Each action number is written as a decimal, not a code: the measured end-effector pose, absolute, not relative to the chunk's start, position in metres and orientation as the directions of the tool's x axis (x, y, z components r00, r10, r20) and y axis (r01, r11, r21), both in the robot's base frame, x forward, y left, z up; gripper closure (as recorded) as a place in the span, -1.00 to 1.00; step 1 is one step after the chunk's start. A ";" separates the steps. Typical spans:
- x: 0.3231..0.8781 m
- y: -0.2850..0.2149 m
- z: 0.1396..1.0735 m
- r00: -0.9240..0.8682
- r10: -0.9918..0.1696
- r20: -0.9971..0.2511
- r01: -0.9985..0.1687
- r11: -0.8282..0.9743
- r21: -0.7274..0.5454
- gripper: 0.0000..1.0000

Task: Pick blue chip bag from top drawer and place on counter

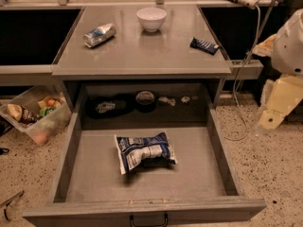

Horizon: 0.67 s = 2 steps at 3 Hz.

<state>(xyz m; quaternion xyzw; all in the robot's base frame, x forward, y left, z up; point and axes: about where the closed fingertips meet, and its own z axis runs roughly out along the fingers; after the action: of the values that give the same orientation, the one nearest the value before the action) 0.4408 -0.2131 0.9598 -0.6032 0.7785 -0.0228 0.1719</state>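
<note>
Blue-and-white chip bag (144, 151), gray drawer (94, 174), cream claw (277, 105) at right

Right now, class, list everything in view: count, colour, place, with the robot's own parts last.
counter: 1, gray, upper middle
top drawer: 1, gray, pulled open below counter
blue chip bag: 1, dark blue and white, middle of drawer floor
drink can: 1, silver-blue, lying on counter's left
bowl: 1, white, counter's back centre
bar wrapper: 1, dark blue, counter's right
bin: 1, clear, floor at left
round object: 1, black, recess behind drawer
arm: 1, white, right edge
tool: 1, cream, right of drawer, apart from bag
</note>
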 end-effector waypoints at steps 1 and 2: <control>0.449 -0.198 0.902 -0.166 -0.938 -0.304 -0.948 0.237 -0.212 -1.00; 0.468 -0.169 0.824 -0.105 -0.908 -0.406 -0.966 0.190 -0.174 -1.00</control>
<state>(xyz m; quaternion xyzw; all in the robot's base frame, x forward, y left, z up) 0.4677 -0.1689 0.8244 -0.6330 0.7402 0.0678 0.2166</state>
